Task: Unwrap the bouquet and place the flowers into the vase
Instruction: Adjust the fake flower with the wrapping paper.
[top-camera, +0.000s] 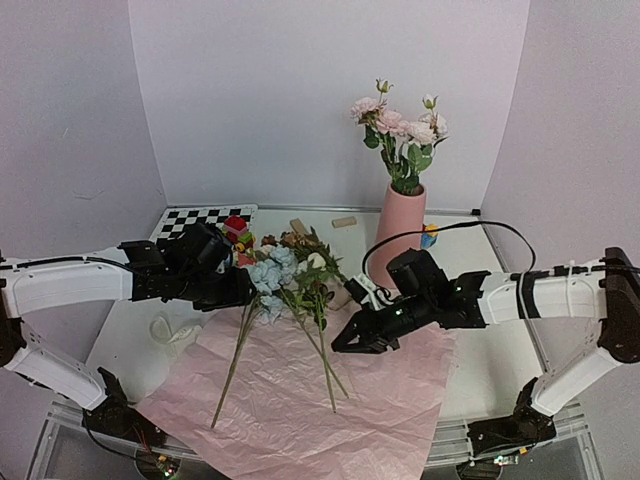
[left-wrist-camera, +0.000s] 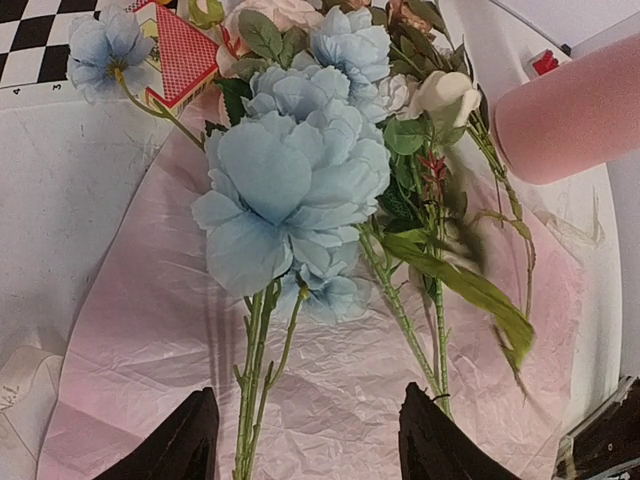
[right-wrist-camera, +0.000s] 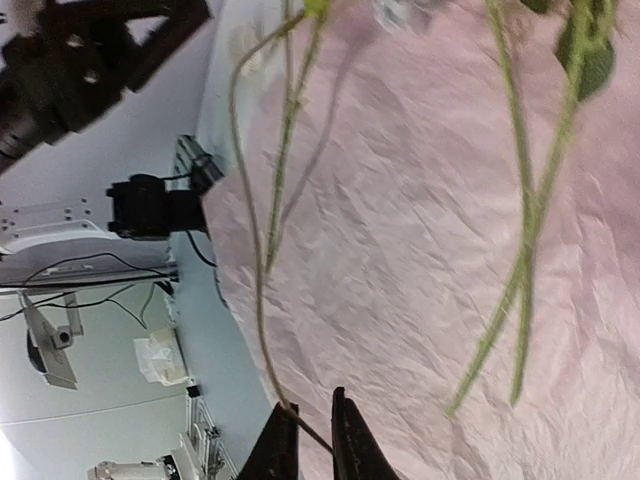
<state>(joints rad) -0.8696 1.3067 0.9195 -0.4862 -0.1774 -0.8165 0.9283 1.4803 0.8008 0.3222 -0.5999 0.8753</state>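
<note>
At the far left of the counter (top-camera: 120, 350) a checkerboard (top-camera: 205, 220) lies flat by the back wall, and nearer the front a crumpled piece of cream ribbon (top-camera: 170, 328) sits just off the edge of the paper. The left hand (left-wrist-camera: 312, 448) reaches in low from the left with its fingers (left-wrist-camera: 185, 445) wide apart. The green stems of the light blue blooms (left-wrist-camera: 290, 190) run down between them without being pinched. Behind those blooms are a few small toy blocks (top-camera: 236, 228), one of them red. The pink paper (top-camera: 290, 420) is spread open and crinkled across the middle of the counter. The loose flowers (top-camera: 290, 275) lie on it with their heads toward the back and their long stems fanned toward the near edge. To the right, the right hand (right-wrist-camera: 316, 450) hangs low over the paper with its fingers only narrowly parted. A thin stem crosses that gap, which is wider than the stem. Farther right and back, the vase (top-camera: 398, 240) stands upright on the counter beyond the paper. It already holds several pale pink blooms (top-camera: 400, 122) with green leaves.
</note>
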